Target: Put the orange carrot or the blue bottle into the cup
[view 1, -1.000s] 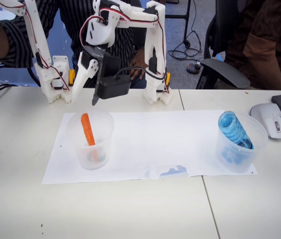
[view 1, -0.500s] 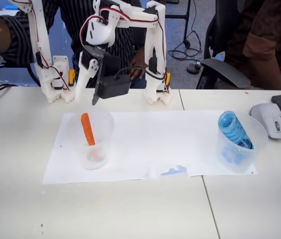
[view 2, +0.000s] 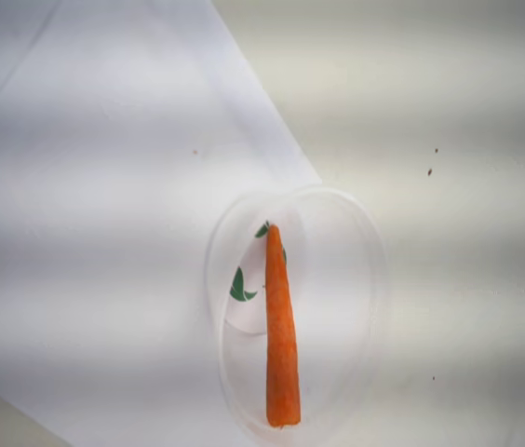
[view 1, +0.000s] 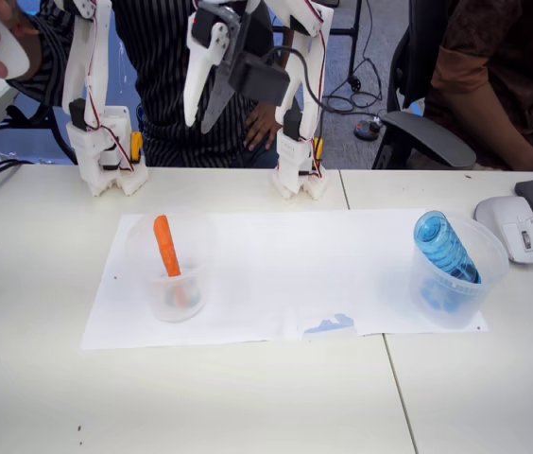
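Orange against frosted plastic, the orange carrot (view 1: 165,248) stands tilted inside the cup (view 1: 168,268), its thick end leaning on the rim and its tip down at the base; the wrist view looks straight down on the carrot (view 2: 279,335) leaning inside the cup. Since a second ago the gripper (view 1: 202,104) has risen from just above the rim to well above the table, back toward the arm's base, which suggests the placing is done. Its jaws hang empty and slightly parted, holding nothing, with the carrot far below them. At the right, the blue bottle (view 1: 443,246) rests in a second clear cup (view 1: 458,272).
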Controlling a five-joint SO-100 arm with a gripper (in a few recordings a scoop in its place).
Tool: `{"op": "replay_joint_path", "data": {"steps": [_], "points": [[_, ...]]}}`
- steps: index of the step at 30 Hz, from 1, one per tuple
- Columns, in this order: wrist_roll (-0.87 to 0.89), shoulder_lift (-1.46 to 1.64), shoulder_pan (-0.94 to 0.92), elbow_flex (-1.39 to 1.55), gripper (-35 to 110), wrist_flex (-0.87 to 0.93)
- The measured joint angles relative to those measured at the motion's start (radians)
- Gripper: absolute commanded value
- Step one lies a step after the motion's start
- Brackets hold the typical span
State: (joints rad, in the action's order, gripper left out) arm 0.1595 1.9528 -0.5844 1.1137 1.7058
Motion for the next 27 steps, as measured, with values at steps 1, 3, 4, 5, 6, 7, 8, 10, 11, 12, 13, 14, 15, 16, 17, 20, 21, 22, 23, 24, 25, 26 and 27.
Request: {"op": "replay_joint_path", "data": {"steps": [1,3,4,5,6,7,8,10,11,12,13,14,15,16,17,20,21,22,23,24,25,26,27], "points": [[0.002,0.035,0.034,0.0,19,0.012],[0.005,0.103,0.097,0.0,19,0.018],[0.005,0.137,0.133,-0.002,19,0.02],[0.005,0.169,0.166,-0.002,19,0.02],[0.005,0.202,0.196,-0.002,19,0.02],[0.006,0.233,0.225,-0.002,19,0.02],[0.006,0.262,0.252,-0.002,19,0.02],[0.006,0.319,0.304,0.006,19,0.02],[0.006,0.35,0.321,0.021,19,0.02],[0.006,0.38,0.336,0.048,19,0.02],[0.006,0.411,0.345,0.077,19,0.02],[0.006,0.44,0.354,0.112,19,0.02],[0.006,0.471,0.36,0.152,19,0.02],[0.006,0.505,0.368,0.198,19,0.02],[0.006,0.538,0.371,0.245,19,0.02],[0.006,0.637,0.37,0.391,19,-0.023],[0.006,0.666,0.365,0.44,19,-0.046],[0.006,0.699,0.365,0.494,19,-0.074],[0.006,0.736,0.367,0.551,19,-0.106],[0.006,0.77,0.368,0.609,19,-0.137],[0.006,0.808,0.371,0.673,19,-0.17],[0.003,0.844,0.371,0.729,19,-0.202],[0.0,0.888,0.37,0.792,19,-0.235]]}}
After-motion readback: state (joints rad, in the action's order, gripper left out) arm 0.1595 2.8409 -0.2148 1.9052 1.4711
